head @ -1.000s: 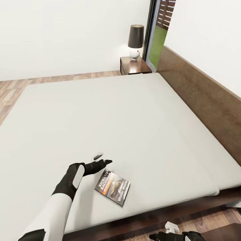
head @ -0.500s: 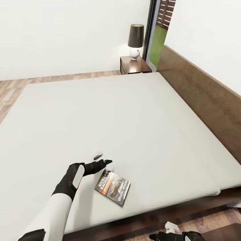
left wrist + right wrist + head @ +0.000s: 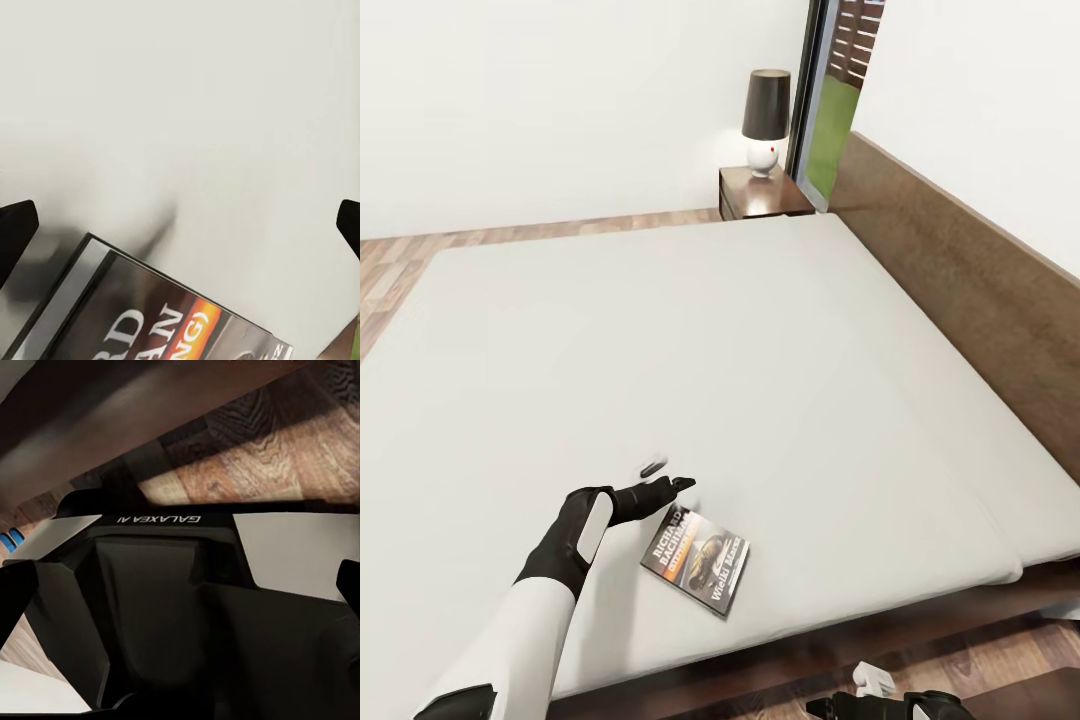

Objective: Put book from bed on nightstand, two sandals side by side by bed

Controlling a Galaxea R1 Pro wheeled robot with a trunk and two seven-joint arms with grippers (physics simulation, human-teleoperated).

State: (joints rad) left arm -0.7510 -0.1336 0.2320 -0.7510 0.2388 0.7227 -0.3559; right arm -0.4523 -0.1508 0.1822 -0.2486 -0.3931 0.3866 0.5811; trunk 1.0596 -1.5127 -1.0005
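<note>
Nothing much changed over the last second: the black left gripper (image 3: 660, 478) stayed wide open and empty just beside the small dark-covered paperback book (image 3: 696, 558) near the pale-mattressed bed's (image 3: 760, 350) near edge, so the grasp remained undone; right gripper's state unclear.

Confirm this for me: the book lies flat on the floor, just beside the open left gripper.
Not the floor. The head view shows the book lying flat on the bed, just beside the open left gripper.

Head camera high over bed (image 3: 780, 330); left wrist close above book (image 3: 150, 315).
</note>
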